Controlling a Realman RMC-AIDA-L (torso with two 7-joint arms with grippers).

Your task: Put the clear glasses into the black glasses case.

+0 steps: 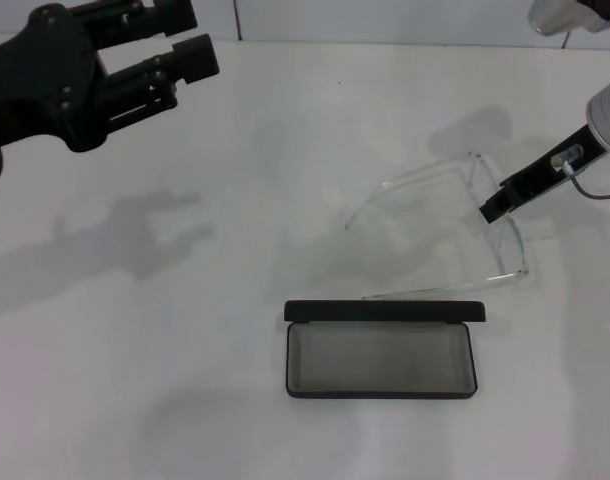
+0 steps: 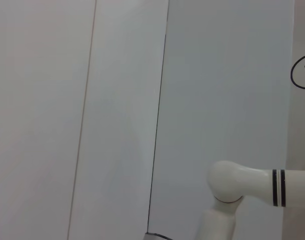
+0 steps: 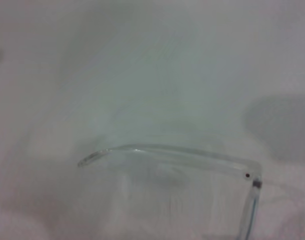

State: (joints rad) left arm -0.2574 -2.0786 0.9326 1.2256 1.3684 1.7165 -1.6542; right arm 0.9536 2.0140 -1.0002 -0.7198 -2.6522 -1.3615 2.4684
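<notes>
The right end effector was seen at the right side of the table, its dark fingers angled down and still closing around the front frame of the clear glasses. The grip was being placed near the middle of the front, between the two lenses, so far as could be told from the head view. The glasses lay on the table with both temple arms unfolded and pointing toward the robot's left; the farther arm ended over bare table, while the nearer arm ran just behind the raised lid of the black glasses case. In the right wrist view, one temple arm and its hinge corner were shown above the white surface, with a soft shadow beneath.

The case lay open near the front middle of the table, its grey-lined tray facing up and its lid standing along the far long edge. The glasses were beside and behind the case, not in it; the tray's near edge and both short ends were bordered by bare table.

The left end effector was held high at the far left corner, its fingers apart and nothing between them, well apart from both case and glasses. In the left wrist view only wall panels and a white arm joint were seen.
</notes>
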